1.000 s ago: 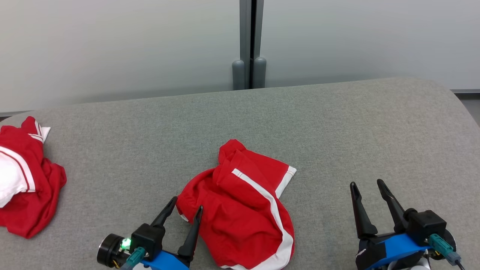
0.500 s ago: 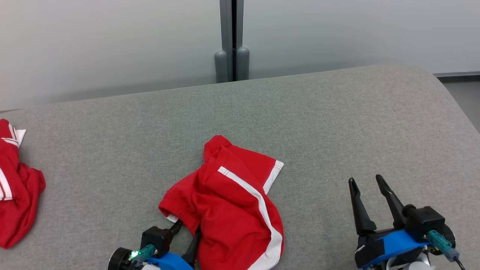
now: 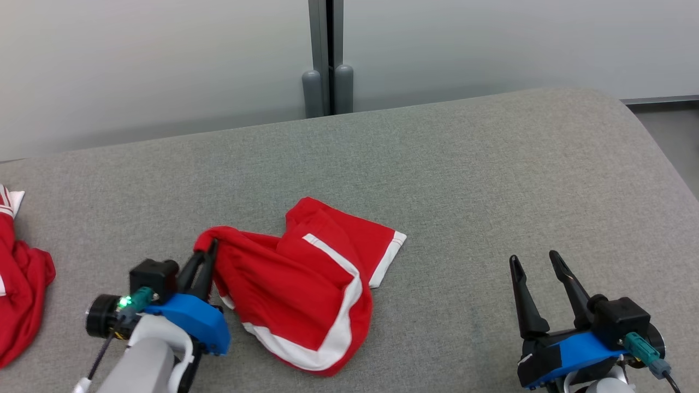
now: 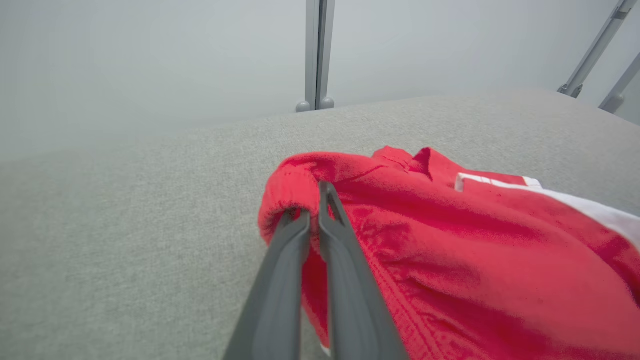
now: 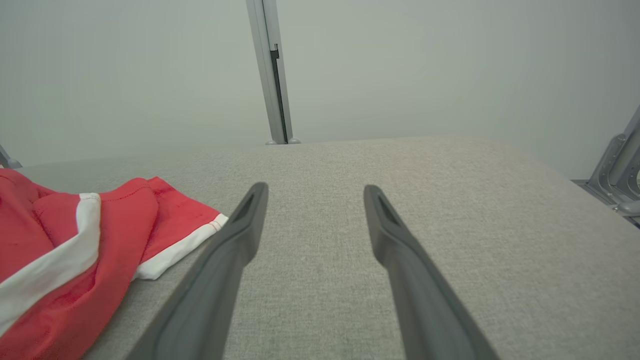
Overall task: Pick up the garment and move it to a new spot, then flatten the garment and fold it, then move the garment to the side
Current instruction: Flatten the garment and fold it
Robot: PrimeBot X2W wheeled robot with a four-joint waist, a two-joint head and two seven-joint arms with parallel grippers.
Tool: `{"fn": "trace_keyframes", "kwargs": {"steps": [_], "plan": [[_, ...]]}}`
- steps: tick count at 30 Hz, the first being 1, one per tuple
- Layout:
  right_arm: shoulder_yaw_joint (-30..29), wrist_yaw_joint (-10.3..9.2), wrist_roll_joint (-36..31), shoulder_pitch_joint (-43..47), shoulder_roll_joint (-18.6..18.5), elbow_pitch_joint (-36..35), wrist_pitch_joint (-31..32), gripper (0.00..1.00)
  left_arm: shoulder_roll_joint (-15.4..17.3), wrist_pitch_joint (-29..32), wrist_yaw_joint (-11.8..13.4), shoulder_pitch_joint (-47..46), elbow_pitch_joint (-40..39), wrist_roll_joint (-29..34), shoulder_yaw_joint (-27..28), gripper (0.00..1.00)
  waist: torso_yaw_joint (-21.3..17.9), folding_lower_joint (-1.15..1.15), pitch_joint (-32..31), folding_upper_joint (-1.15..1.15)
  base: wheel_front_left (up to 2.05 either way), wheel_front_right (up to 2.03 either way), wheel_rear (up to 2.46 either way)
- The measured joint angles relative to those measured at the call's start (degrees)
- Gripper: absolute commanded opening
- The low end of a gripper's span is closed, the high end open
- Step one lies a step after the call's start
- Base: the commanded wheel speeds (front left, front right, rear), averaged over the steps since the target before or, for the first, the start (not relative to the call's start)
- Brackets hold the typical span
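The garment (image 3: 297,284) is red with white trim and lies crumpled on the grey surface near the front middle. My left gripper (image 3: 209,251) is shut on the garment's left hem, pulling that edge forward and to the left. In the left wrist view the two fingers of that gripper (image 4: 312,200) pinch a rolled red edge of the garment (image 4: 450,240). My right gripper (image 3: 535,259) stands open at the lower right, apart from the cloth. The right wrist view shows the same gripper (image 5: 315,192) with nothing between its fingers and the garment (image 5: 75,235) off to its left.
Another red and white piece of clothing (image 3: 19,284) lies at the left edge of the grey padded surface (image 3: 491,180). A grey post (image 3: 326,60) stands behind its far edge against a pale wall. The surface curves down at the right.
My left gripper has shut on the garment's left hem and drawn it forward and to the left. The camera has turned a little to the right. The right gripper has stayed open.
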Motion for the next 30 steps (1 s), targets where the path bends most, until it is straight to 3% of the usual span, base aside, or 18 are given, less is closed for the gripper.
{"fn": "trace_keyframes", "kwargs": {"steps": [4, 7, 8, 9, 14, 21, 30], "plan": [[0.0, 0.0, 0.0, 0.0, 0.0, 0.0, 0.0, 1.0, 2.8, 0.0, 0.2, -1.8, -0.2, 1.2, 2.4, 0.0, -0.2, 0.0, 0.2, 0.0, 0.0, 0.0, 0.0], [0.0, 0.0, 0.0, 0.0, 0.0, 0.0, 0.0, 1.0, 2.5, 0.0, -0.1, -1.8, 2.1, 1.2, 2.6, 0.0, -0.3, 0.0, 0.1, 0.0, 0.0, 0.0, 0.0], [0.0, 0.0, 0.1, 0.0, 0.0, 0.1, 0.0, 1.0, 2.2, 0.0, -0.3, -1.7, 2.7, 1.0, 2.6, 0.27, -0.4, 0.0, 0.0, 0.0, 0.0, 0.0, 0.0], [0.0, 0.0, 0.2, 0.0, 0.0, 0.1, 0.0, 1.0, 1.7, 0.0, -0.3, -1.5, 3.0, 0.8, 2.7, 1.0, -0.4, 0.0, -0.1, 0.0, 0.0, 0.0, 0.0], [-0.4, 0.0, 0.7, 0.4, 0.0, 0.3, 0.0, 1.0, -0.4, -0.1, -0.3, 1.8, 0.7, 1.3, 4.0, 1.0, 0.8, 0.0, -1.0, 0.0, 0.0, 0.0, 0.0], [-1.1, 0.0, 0.7, 0.9, 0.0, 0.4, 0.0, 1.0, -0.7, -0.1, 1.8, 10.2, -11.4, 6.7, 8.3, 1.0, 4.6, -0.01, -2.5, 0.0, 0.0, 0.0, 0.0], [-1.2, 0.0, 0.7, 1.0, 0.0, 1.2, 0.0, 1.0, -3.1, -0.1, 3.3, 19.3, -27.5, 12.8, 20.0, 1.0, 7.7, 0.0, -2.9, 0.0, 0.0, 0.0, 0.0]]}}
